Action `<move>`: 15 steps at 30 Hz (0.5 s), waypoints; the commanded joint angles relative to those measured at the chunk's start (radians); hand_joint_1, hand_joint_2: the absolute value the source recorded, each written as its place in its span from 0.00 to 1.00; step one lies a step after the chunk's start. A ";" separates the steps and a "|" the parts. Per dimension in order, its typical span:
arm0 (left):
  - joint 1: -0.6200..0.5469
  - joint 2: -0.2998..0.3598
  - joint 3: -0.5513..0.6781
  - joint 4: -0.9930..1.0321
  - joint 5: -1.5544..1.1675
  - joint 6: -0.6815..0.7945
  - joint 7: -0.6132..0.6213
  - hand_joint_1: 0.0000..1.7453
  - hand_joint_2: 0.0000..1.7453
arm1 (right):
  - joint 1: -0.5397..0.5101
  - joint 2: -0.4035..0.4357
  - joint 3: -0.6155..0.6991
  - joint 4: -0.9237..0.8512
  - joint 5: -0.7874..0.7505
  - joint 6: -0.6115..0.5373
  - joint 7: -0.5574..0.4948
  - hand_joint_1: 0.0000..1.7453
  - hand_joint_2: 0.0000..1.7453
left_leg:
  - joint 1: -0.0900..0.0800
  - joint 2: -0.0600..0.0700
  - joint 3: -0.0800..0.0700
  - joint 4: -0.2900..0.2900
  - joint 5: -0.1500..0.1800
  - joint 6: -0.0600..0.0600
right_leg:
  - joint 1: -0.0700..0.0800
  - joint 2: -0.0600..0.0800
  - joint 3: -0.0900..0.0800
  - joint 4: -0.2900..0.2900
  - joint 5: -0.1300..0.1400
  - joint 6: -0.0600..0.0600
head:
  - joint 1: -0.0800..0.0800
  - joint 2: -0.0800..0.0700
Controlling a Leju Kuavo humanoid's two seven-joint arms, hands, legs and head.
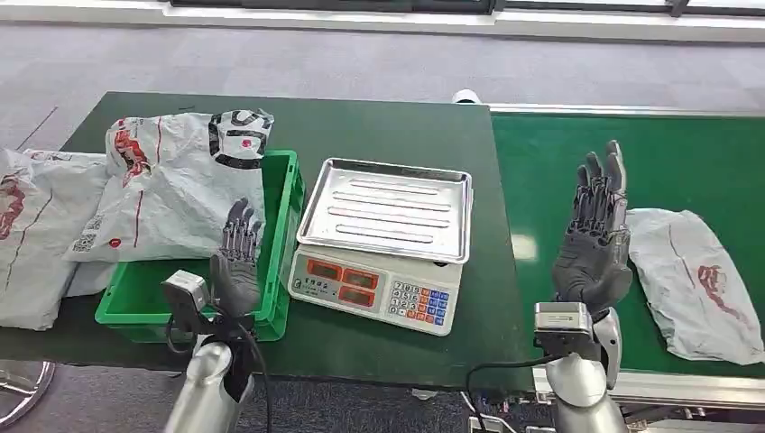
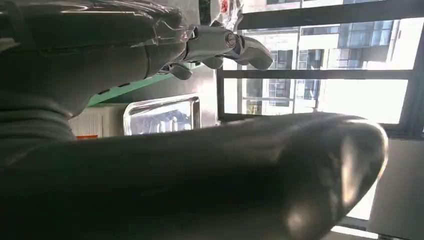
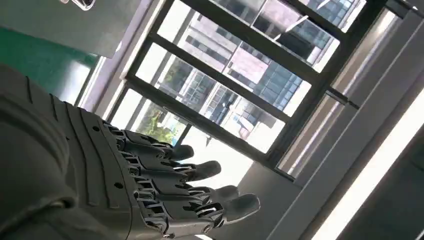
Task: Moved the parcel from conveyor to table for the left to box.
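One parcel [image 1: 693, 281] lies on the conveyor [image 1: 668, 153] just right of your right hand [image 1: 593, 236], long axis running away from you; both that hand and the left hand [image 1: 236, 262] are spread, holding nothing.

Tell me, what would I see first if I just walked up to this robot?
Probably the right hand, raised with fingers spread above the green conveyor, right beside a crumpled white parcel. In the middle of the table sits a scale with a shiny steel tray. To its left, a green crate holds more white parcels, with the left hand at its near edge.
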 commanded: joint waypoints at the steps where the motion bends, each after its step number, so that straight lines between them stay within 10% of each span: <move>1: -0.016 0.016 -0.030 0.030 0.003 0.000 0.005 0.00 0.00 | -0.018 -0.012 -0.044 0.058 0.003 0.005 0.002 0.00 0.00 | 0.001 -0.001 0.001 -0.001 0.000 -0.002 | 0.001 -0.001 0.002 -0.001 0.000 0.000 | 0.000 0.000; 15: -0.016 0.016 -0.030 0.030 0.003 0.000 0.005 0.00 0.00 | -0.018 -0.012 -0.044 0.058 0.003 0.005 0.002 0.00 0.00 | 0.001 -0.002 0.001 -0.002 0.001 -0.002 | 0.001 -0.001 0.002 -0.002 0.001 0.000 | 0.000 0.000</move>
